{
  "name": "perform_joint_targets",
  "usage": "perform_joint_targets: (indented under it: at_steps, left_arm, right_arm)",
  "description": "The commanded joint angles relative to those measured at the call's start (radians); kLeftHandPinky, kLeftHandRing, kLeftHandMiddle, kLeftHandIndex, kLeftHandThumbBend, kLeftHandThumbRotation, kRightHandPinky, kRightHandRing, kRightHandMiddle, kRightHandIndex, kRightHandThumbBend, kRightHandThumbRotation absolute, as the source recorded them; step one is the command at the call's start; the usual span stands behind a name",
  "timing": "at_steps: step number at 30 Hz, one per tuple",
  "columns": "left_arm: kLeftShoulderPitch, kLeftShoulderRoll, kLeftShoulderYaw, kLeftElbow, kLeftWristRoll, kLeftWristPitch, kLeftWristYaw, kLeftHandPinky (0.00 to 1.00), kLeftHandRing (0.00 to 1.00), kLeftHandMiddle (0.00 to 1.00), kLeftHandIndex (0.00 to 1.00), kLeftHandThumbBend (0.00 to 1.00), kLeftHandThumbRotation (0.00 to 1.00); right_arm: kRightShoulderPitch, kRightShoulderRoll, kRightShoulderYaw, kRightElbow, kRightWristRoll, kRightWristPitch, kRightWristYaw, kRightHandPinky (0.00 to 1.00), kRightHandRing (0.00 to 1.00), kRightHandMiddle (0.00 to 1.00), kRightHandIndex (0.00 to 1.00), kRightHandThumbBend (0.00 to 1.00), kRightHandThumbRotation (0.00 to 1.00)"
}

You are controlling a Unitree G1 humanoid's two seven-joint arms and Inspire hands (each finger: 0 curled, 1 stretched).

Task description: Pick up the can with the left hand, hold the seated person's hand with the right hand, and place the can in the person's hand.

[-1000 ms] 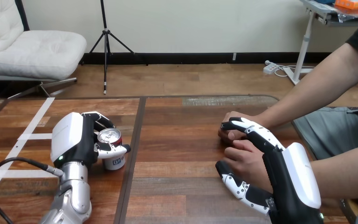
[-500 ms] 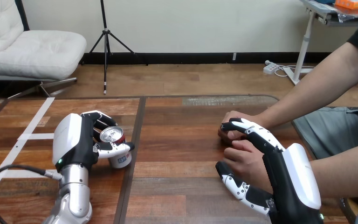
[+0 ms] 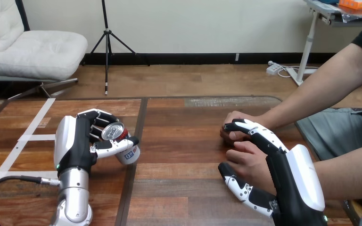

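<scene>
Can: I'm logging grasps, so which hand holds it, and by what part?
The left hand holds the can by its side wall, fingers behind, thumb across the front.

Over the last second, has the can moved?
Yes. The can, gripped in the left hand, has shifted right, toward the table's dark seam, and now tilts instead of standing upright.

A white cushioned chair and black tripod stand on a wooden floor before a pale wall with dark baseboard.
</scene>
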Motion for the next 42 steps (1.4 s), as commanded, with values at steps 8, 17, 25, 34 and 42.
perform_joint_targets:
  at_steps: [8, 17, 25, 34, 42]
  left_arm:
    - [-0.010, -0.008, 0.040, -0.146, -0.025, -0.079, -0.021, 0.33, 0.38, 0.44, 0.48, 0.72, 0.00]
    - [0.016, -0.006, 0.041, -0.211, -0.019, -0.095, -0.033, 0.33, 0.38, 0.44, 0.48, 0.72, 0.00]
    - [0.052, -0.014, 0.046, -0.292, -0.028, -0.104, -0.058, 0.33, 0.38, 0.45, 0.47, 0.72, 0.00]
    - [0.095, -0.026, 0.049, -0.385, -0.034, -0.098, -0.089, 0.33, 0.38, 0.45, 0.47, 0.72, 0.00]
    - [0.132, -0.034, 0.050, -0.464, -0.038, -0.085, -0.120, 0.32, 0.38, 0.45, 0.46, 0.72, 0.00]
  right_arm:
    - [-0.043, 0.007, 0.003, -0.040, 0.009, -0.014, -0.017, 0.81, 0.86, 0.83, 0.75, 0.48, 0.00]
    - [-0.046, 0.009, 0.004, -0.039, 0.000, -0.015, -0.024, 0.81, 0.86, 0.83, 0.75, 0.48, 0.00]
    - [-0.040, 0.009, 0.000, -0.056, -0.007, 0.006, -0.019, 0.80, 0.85, 0.83, 0.75, 0.49, 0.00]
    - [-0.035, 0.002, -0.010, -0.082, 0.022, 0.029, 0.009, 0.81, 0.86, 0.84, 0.77, 0.51, 0.00]
    - [-0.039, -0.023, -0.034, -0.126, -0.030, 0.077, 0.022, 0.81, 0.86, 0.84, 0.78, 0.56, 0.00]
